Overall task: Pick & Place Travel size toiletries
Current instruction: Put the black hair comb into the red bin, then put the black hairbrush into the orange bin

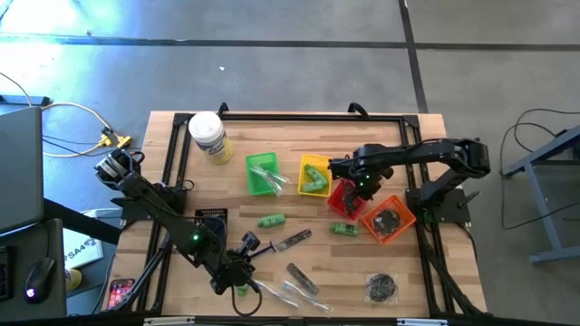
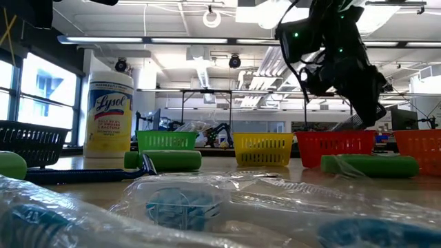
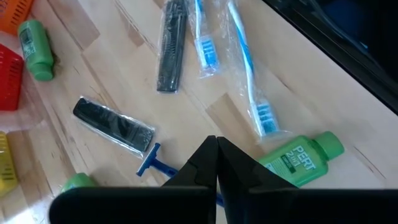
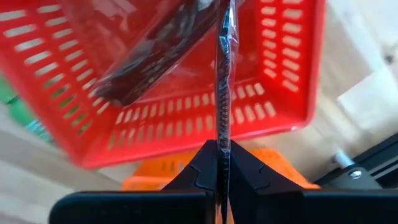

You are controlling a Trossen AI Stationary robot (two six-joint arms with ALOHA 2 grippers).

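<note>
Left end effector (image 3: 217, 163) pinched together, empty, well above the surface's (image 1: 408, 272) near edge, just beside a green bottle (image 3: 300, 160) reading "PERT 2in1", bagged toothbrushes (image 3: 252, 78) and a blue razor (image 3: 155, 167). Farther in, right end effector (image 4: 222, 163) clamps a dark comb in clear wrap (image 4: 224, 68) above the red basket (image 4: 186, 118). At the far edge stands a "Lysol" wipes jar (image 2: 110, 114).

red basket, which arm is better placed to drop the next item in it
Right. Its claw is shut on a clear-wrapped dark comb directly above the red basket. The left claw sits far off at the table's front edge.
</note>
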